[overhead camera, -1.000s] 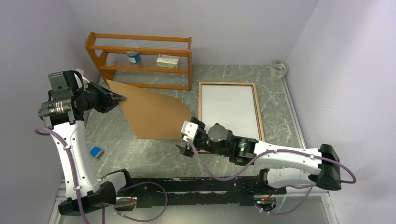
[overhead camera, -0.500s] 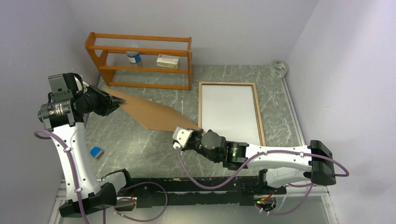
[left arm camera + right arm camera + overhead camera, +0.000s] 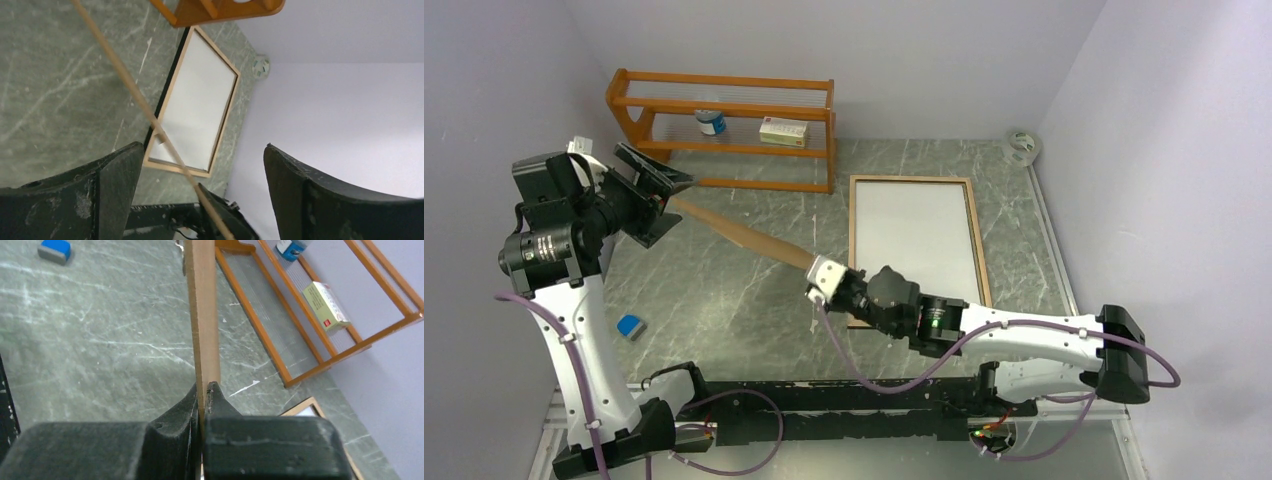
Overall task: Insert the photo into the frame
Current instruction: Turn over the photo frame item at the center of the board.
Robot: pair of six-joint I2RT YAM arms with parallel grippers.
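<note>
The right hand (image 3: pixel 205 390) is closed tight on the edge of the thin brown backing board (image 3: pixel 736 233). It holds the board up on its side above the grey stone bench (image 3: pixel 724 305). The left hand (image 3: pixel 664 197) is wide open, with the board's other end between its fingers. The big wood-backed picture frame (image 3: pixel 911 179) lies flat near the bench's right edge, toward the back. A white sheet (image 3: pixel 914 240) lies inside it; I cannot tell if that is the photo.

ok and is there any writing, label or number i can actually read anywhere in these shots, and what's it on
No text can be read in any view.
Pale box on the wooden rack: a red patch and dark print, too small to read.
Blue and white container beside it: label too blurred to read.
</note>
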